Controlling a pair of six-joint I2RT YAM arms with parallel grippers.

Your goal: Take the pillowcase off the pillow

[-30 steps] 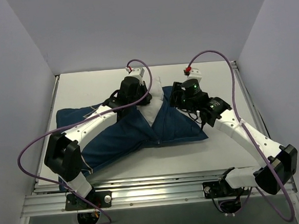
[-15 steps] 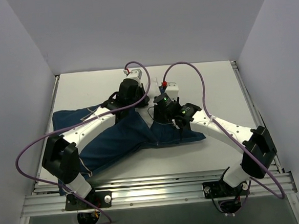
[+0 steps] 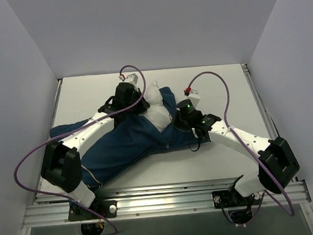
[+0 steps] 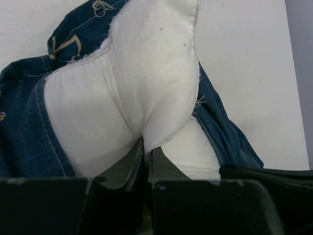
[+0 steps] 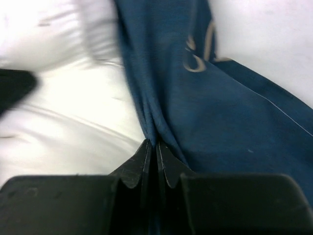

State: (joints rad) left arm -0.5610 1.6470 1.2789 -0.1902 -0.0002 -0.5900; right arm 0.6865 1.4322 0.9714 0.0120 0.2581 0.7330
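The navy pillowcase (image 3: 121, 147) lies across the table, its open end toward the middle. Out of that opening pokes a corner of the white pillow (image 3: 156, 104). My left gripper (image 3: 139, 103) is shut on a fold of the pillow (image 4: 151, 93), the white fabric bunched between its jaws (image 4: 145, 147). My right gripper (image 3: 177, 119) is shut on the pillowcase's edge, a pleat of navy cloth (image 5: 195, 103) pinched at the fingertips (image 5: 154, 144), with the pillow (image 5: 58, 98) bright to its left.
Grey walls close in on three sides of the white table (image 3: 219, 86). A metal rail (image 3: 162, 203) with both arm bases runs along the near edge. Purple cables (image 3: 212, 76) loop above each wrist.
The right gripper has come down to the opening's right edge and shut on the navy cloth. The left arm drew the pillow corner left; more white shows.
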